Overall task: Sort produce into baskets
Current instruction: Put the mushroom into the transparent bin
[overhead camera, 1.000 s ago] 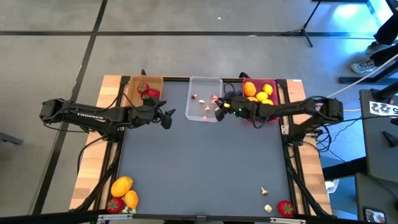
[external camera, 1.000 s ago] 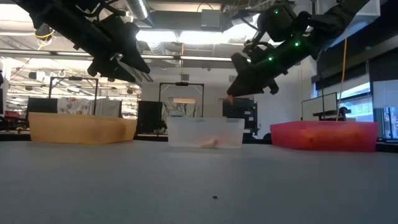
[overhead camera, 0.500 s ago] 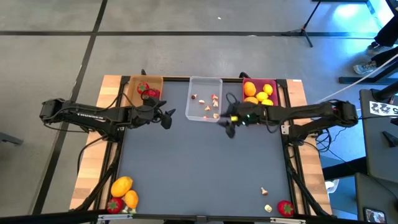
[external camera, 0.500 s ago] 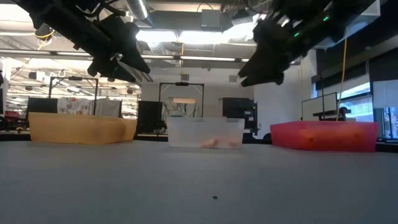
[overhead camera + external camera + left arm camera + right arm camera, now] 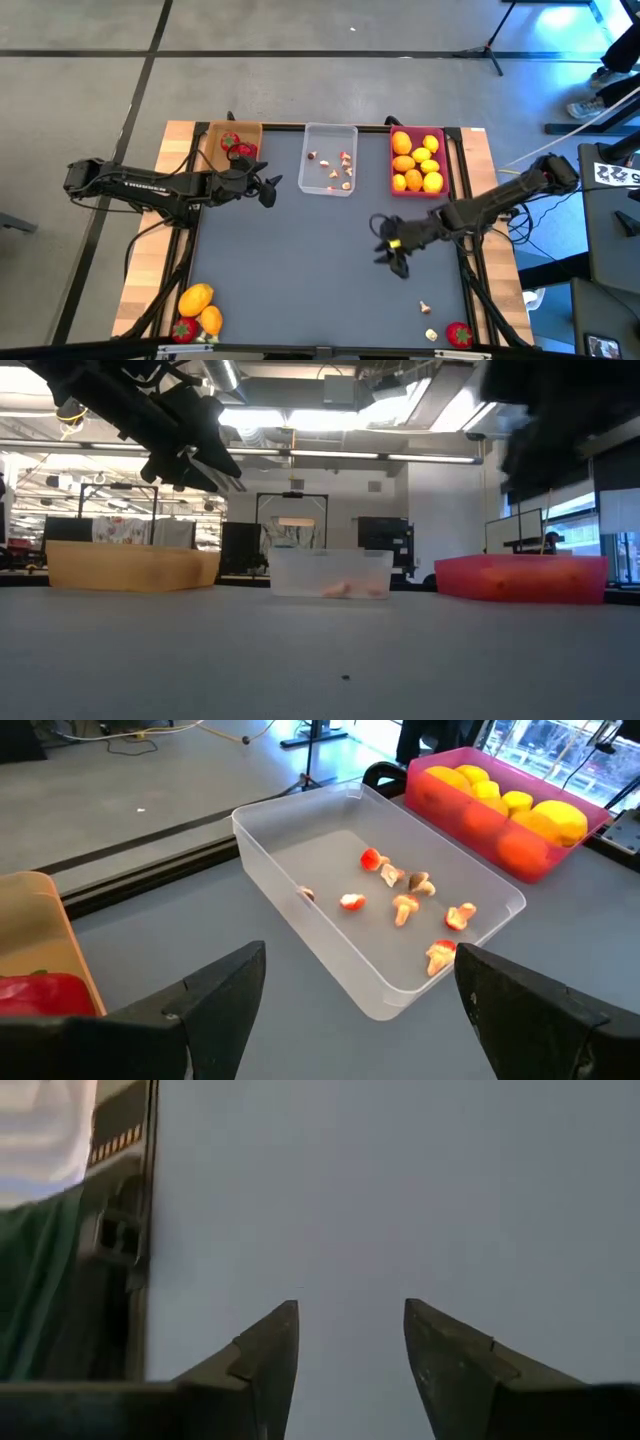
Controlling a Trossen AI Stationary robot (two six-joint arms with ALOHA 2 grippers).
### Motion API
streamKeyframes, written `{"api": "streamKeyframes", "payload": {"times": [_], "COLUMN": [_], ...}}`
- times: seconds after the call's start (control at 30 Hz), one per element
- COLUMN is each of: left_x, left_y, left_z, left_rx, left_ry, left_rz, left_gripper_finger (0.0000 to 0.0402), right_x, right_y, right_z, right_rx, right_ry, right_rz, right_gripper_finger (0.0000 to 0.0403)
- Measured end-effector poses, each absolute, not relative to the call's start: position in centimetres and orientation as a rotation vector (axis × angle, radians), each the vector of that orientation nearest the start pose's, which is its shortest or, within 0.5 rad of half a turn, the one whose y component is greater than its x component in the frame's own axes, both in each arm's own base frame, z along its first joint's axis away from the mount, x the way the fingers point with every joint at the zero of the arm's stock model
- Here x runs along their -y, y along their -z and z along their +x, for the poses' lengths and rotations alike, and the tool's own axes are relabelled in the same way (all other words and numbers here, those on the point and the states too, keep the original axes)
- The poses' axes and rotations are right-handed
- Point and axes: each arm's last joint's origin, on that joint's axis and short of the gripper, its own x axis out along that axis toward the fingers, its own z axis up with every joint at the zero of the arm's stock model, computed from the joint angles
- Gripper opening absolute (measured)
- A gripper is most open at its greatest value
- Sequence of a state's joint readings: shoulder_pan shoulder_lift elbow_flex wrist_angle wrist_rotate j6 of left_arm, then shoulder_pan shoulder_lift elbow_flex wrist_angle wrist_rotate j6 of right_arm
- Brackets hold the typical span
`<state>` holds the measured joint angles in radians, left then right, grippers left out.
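Three baskets stand along the table's far edge: a tan one (image 5: 232, 145) with red tomatoes, a clear one (image 5: 331, 172) with several mushroom bits (image 5: 405, 900), and a magenta one (image 5: 417, 162) full of yellow and orange fruits. My left gripper (image 5: 268, 189) is open and empty above the table, between the tan and clear baskets. My right gripper (image 5: 390, 248) is open and empty over the bare table's right middle (image 5: 350, 1315). Loose produce lies at the near edge: orange fruits (image 5: 197, 300) and a tomato (image 5: 183, 330) at the left, mushroom bits (image 5: 425, 306) and a tomato (image 5: 458, 334) at the right.
The grey tabletop (image 5: 300, 270) lies open between the baskets and the near edge. Wooden side strips (image 5: 145, 270) flank the grey top. Cables run beside the magenta basket. In the low view the baskets (image 5: 331, 573) stand in a row at the far side.
My right gripper has let a mushroom bit fall into the clear basket and has swung away from it toward the table's near right, turning as it went. It now hangs open over the bare table. My left arm has kept still.
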<state>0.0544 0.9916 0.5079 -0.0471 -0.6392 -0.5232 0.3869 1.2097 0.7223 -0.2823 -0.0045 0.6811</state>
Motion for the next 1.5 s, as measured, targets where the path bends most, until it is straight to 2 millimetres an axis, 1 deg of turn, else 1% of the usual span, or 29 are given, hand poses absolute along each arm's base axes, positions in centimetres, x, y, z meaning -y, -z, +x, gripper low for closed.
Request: {"api": "streamKeyframes", "payload": {"times": [0.2, 0.37, 0.6, 0.77, 0.87, 1.03, 1.3, 1.4, 1.5], "left_x": [-2.8, -2.8, -2.8, -2.8, -2.8, -2.8, -2.8, -2.8, -2.8], "left_y": [-21.8, -21.8, -21.8, -21.7, -21.7, -21.7, -21.7, -21.7, -21.7], "left_z": [19.8, 19.8, 19.8, 19.8, 19.8, 19.8, 19.8, 19.8, 19.8], "left_rx": [-0.327, -0.328, -0.327, -0.33, -0.331, -0.33, -0.33, -0.33, -0.33], "left_ry": [-0.791, -0.791, -0.791, -0.79, -0.79, -0.79, -0.79, -0.79, -0.79], "left_rz": [-0.336, -0.336, -0.336, -0.33, -0.33, -0.33, -0.33, -0.33, -0.329], "left_gripper_finger": [0.0318, 0.0318, 0.0318, 0.0318, 0.0318, 0.0318, 0.0318, 0.0318, 0.0317], "right_x": [-12.7, -15.4, -18.3, -19.1, -19.6, -20.4, -21.0, -20.8, -20.7], "right_y": [-21.6, -20.8, -19.2, -17.6, -16.7, -15.6, -14.3, -13.9, -13.7], "right_z": [20.1, 18.1, 15.7, 14.1, 13.6, 14.0, 14.4, 14.6, 14.5], "right_rx": [-0.982, -1.094, -1.241, -1.407, -1.49, -1.536, -1.545, -1.548, -1.555], "right_ry": [-0.077, -0.016, 0.126, 0.292, 0.346, 0.338, 0.357, 0.364, 0.36], "right_rz": [0.675, 0.81, 0.954, 0.967, 0.965, 0.984, 0.971, 0.974, 0.975], "right_gripper_finger": [0.0176, 0.0176, 0.0176, 0.0176, 0.0176, 0.0176, 0.0174, 0.0158, 0.0124]}}
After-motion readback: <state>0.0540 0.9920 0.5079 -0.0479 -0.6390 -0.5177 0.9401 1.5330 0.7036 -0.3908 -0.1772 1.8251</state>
